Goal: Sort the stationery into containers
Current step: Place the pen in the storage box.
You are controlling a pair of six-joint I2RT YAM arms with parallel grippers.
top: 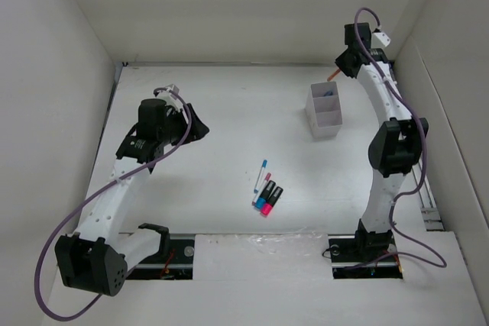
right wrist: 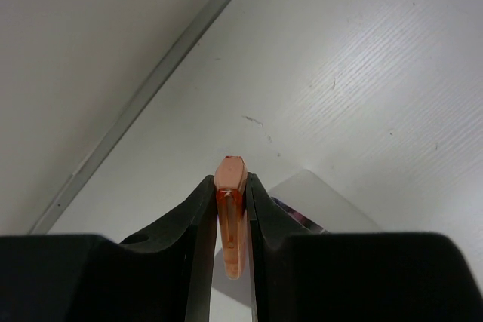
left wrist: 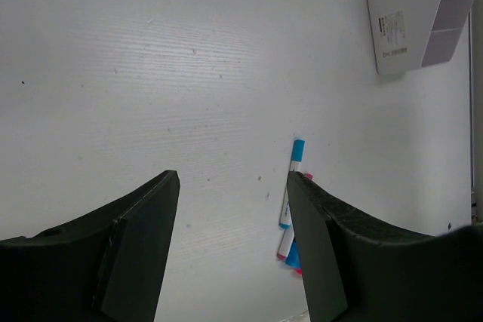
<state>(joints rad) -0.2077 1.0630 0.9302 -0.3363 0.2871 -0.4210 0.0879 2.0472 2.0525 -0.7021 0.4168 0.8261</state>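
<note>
- Your left gripper [top: 197, 124] hangs over the left part of the white table [top: 229, 104]. In its wrist view the jaws are spread wide with nothing between them.
- Near the middle of the table, towards the near edge, two thin white pens lie loose, one with blue ends and one with pink ends. Just beside them are two black markers [top: 269, 196], one with a blue end and one with a pink end, lying side by side and touching. From the left wrist view you see this cluster past the right-hand fingertip.
- Further right, towards the far side, stands the small white translucent plastic box [top: 325, 109], divided into three compartments. Something bluish lies in the far compartment; you cannot tell what it is.
- Your right gripper [right wrist: 229, 194] is raised just beyond the far end of that box. Its jaws are closed on a stubby pastel orange piece [right wrist: 230, 220], whose tip pokes out past the fingertips. A corner of the box shows below it in the right wrist view.
</note>
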